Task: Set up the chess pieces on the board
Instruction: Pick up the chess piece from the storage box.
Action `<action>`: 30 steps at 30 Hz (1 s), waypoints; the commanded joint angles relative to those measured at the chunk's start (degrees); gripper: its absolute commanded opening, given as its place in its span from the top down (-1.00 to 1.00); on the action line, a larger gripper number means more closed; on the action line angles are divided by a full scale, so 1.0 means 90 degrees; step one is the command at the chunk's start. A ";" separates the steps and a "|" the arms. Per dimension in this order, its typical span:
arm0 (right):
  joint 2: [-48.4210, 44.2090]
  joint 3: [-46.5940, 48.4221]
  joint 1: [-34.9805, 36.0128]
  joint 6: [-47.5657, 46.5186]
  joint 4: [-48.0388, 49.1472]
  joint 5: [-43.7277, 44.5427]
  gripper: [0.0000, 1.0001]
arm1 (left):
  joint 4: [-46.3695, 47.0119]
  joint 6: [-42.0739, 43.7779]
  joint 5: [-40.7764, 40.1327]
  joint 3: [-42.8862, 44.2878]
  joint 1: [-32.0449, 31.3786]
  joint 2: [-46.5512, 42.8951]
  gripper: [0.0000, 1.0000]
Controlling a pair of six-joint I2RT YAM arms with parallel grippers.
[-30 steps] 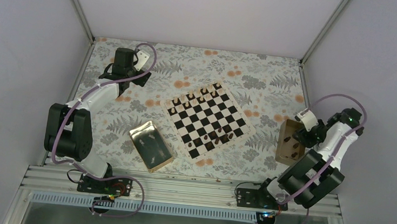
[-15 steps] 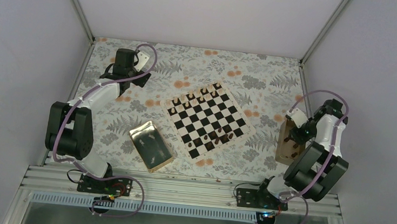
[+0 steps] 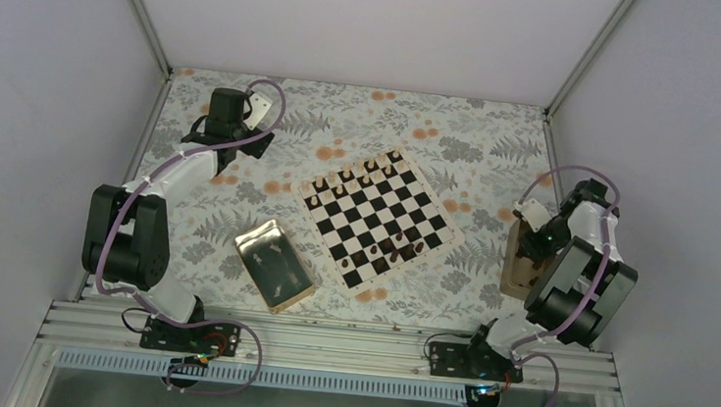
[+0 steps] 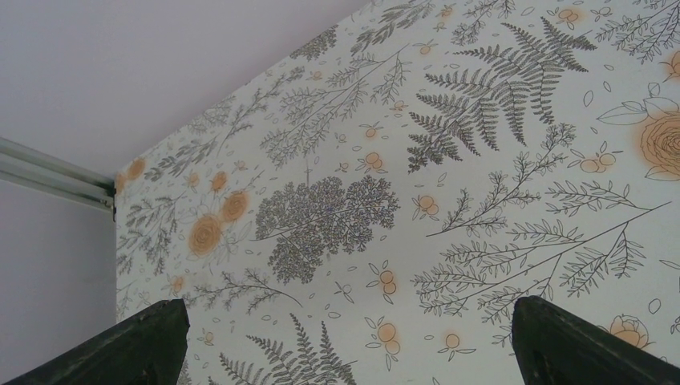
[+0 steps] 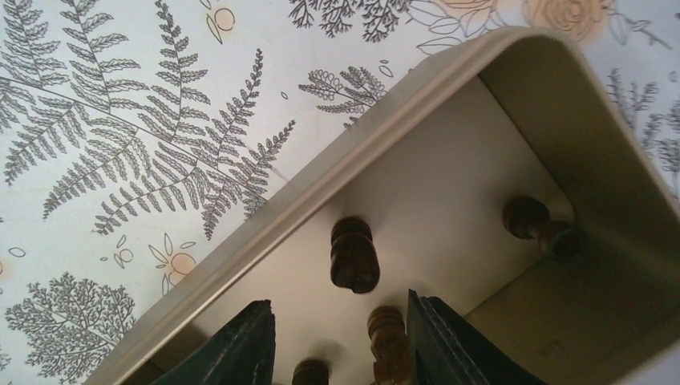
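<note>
The right gripper (image 5: 337,309) has been swung inward and lowered into the small tan box (image 5: 385,136) at the table's right edge within the past second. This suggests another dark chess piece (image 5: 353,255) is to be fetched for the board (image 3: 380,220), which lies mid-table and looks only partly set. Its jaws are held apart with nothing clamped, a second piece (image 5: 387,330) lying between them, while the left gripper (image 4: 353,353) has not moved from the far-left corner and is spread wide over the floral cloth (image 4: 337,216).
</note>
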 commanded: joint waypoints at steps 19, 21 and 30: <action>0.0506 -0.0230 0.0328 0.0384 0.0499 0.0295 0.12 | 0.0170 0.0042 -0.0077 0.0062 -0.0021 0.0023 -1.00; 0.0526 -0.0234 0.0328 0.0391 0.0498 0.0276 0.13 | 0.0170 0.0042 -0.0072 0.0063 -0.0024 0.0007 -1.00; 0.0649 -0.0310 0.0328 0.0390 0.0616 0.0170 0.30 | 0.0158 0.0047 -0.0067 0.0051 -0.0022 -0.0001 -1.00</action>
